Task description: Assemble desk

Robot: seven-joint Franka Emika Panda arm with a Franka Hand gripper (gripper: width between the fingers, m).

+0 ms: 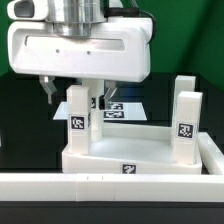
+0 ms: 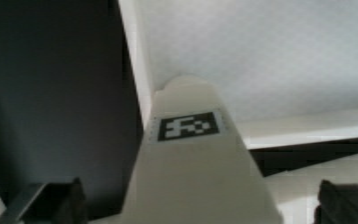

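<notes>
Black tabletop [image 1: 20, 120] fills the ground of the exterior view, with a dim green backdrop behind the arm. On it lies the desk top [image 1: 130, 157], a white rimmed tray turned so that its legs point upward, sitting low at the picture's centre, roughly from 8 to 4 o'clock. A long white rail wall [image 1: 110, 185] runs along the 6 o'clock edge, just beside the tray and apparently touching it, though the join is hard to read. One white block leg [image 1: 78, 120] stands upright at the tray's corner toward 9 o'clock, bearing a square tag on its face; a second leg [image 1: 187, 118] stands upright at the corner toward 3 o'clock, likewise tagged. The tray's near rim carries a tag as well. Behind the tray, toward 1 o'clock from the first leg, the marker board [image 1: 120, 108] lies flat on the table.

The gripper [image 1: 73, 93] hangs from the arm's broad white housing at 12 o'clock, directly over the first leg. Its dark fingers are spread wide, one on each side of the leg's upper end, with a gap visible on both sides; nothing is pinched. In the wrist view the tagged leg [image 2: 194, 150] rises between the two fingertips [image 2: 51, 200], which sit well apart at either flank of it.
</notes>
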